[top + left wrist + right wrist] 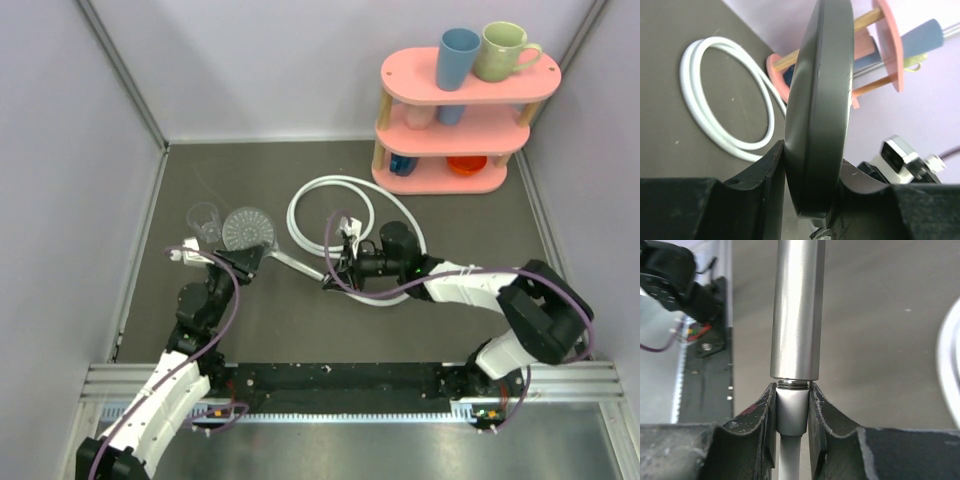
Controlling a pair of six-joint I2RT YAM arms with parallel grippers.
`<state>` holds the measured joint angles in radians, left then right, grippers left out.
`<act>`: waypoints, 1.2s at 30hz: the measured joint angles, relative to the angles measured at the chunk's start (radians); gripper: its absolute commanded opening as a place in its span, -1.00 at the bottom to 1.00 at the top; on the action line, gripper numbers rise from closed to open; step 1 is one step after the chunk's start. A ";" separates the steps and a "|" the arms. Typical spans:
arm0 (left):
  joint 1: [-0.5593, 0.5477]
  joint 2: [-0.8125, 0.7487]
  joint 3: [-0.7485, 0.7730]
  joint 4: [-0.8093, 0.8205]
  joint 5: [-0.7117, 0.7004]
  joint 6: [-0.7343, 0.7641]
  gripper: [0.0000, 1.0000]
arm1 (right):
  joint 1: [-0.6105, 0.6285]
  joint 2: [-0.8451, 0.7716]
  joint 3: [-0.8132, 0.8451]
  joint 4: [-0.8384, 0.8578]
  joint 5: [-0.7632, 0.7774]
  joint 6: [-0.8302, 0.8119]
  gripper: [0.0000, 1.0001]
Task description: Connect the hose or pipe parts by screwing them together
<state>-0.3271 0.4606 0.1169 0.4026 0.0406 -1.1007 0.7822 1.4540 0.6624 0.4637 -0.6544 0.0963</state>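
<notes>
The dark grey shower head (248,228) is held flat over the mat, its metal handle (295,263) running right. My left gripper (243,258) is shut on the head's rim (820,100), one jaw on each face. The white hose (330,181) lies in loops behind. In the right wrist view its metal end fitting (791,412) sits against the end of the handle (796,310), with a thin band of thread showing between them. My right gripper (335,280) is shut on that fitting, and the hose (789,457) trails back between the fingers.
A small clear cup (205,222) stands just left of the shower head. A pink three-tier shelf (455,130) with mugs and cups stands at the back right. Pale lavender walls close in both sides. The black rail (340,385) runs along the near edge.
</notes>
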 measured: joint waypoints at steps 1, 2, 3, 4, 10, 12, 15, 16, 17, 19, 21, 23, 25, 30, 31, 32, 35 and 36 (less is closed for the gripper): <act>0.001 0.001 -0.009 0.039 0.008 0.016 -1.00 | -0.013 0.022 -0.001 0.034 -0.049 0.049 -1.00; 0.001 0.002 -0.013 0.067 0.014 0.029 -1.00 | -0.027 0.047 -0.002 0.081 -0.098 0.103 -1.00; 0.002 0.005 -0.014 0.100 0.019 0.044 -1.00 | -0.039 0.071 -0.002 0.137 -0.146 0.155 -1.00; 0.002 0.009 -0.014 0.135 0.023 0.060 -1.00 | -0.050 0.097 -0.002 0.196 -0.189 0.215 -0.86; 0.001 0.006 -0.013 0.199 0.056 0.094 -1.00 | -0.096 0.194 -0.026 0.504 -0.333 0.478 0.13; -0.005 0.002 -0.003 0.148 0.057 0.095 -1.00 | -0.097 0.180 -0.043 0.509 -0.342 0.487 0.42; -0.011 -0.007 0.048 -0.009 0.052 0.101 -1.00 | -0.096 0.123 -0.066 0.439 -0.298 0.433 0.89; -0.019 -0.006 0.072 -0.076 0.057 0.105 -1.00 | -0.095 0.086 -0.068 0.399 -0.277 0.402 0.91; -0.025 -0.005 0.099 -0.145 0.056 0.105 -1.00 | -0.095 0.045 -0.068 0.360 -0.250 0.366 0.93; -0.032 0.013 0.159 -0.275 0.042 0.101 -1.00 | -0.086 -0.040 -0.065 0.265 -0.180 0.280 0.94; -0.034 0.042 0.246 -0.435 -0.001 0.084 -1.00 | -0.053 -0.135 -0.054 0.130 -0.065 0.169 0.94; -0.034 0.068 0.315 -0.546 -0.045 0.058 -1.00 | 0.022 -0.204 -0.034 0.010 0.092 0.054 0.94; -0.034 0.100 0.387 -0.659 -0.085 0.024 -1.00 | 0.126 -0.250 -0.016 -0.074 0.262 -0.057 0.93; -0.034 0.204 0.557 -0.926 -0.166 -0.071 -1.00 | 0.350 -0.287 -0.012 -0.182 0.636 -0.292 0.86; -0.034 0.220 0.584 -0.969 -0.176 -0.087 -1.00 | 0.388 -0.287 -0.013 -0.193 0.700 -0.333 0.85; -0.034 0.235 0.608 -1.009 -0.187 -0.102 -1.00 | 0.424 -0.286 -0.013 -0.201 0.764 -0.371 0.83; -0.034 0.257 0.658 -1.091 -0.201 -0.135 -1.00 | 0.504 -0.267 -0.012 -0.202 0.922 -0.467 0.81; -0.034 0.258 0.666 -1.107 -0.206 -0.144 -1.00 | 0.521 -0.254 -0.011 -0.198 0.958 -0.491 0.80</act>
<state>-0.3611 0.7185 0.7830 -0.7048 -0.1654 -1.2446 1.3033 1.1999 0.6510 0.2657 0.3038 -0.3946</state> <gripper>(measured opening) 0.352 0.910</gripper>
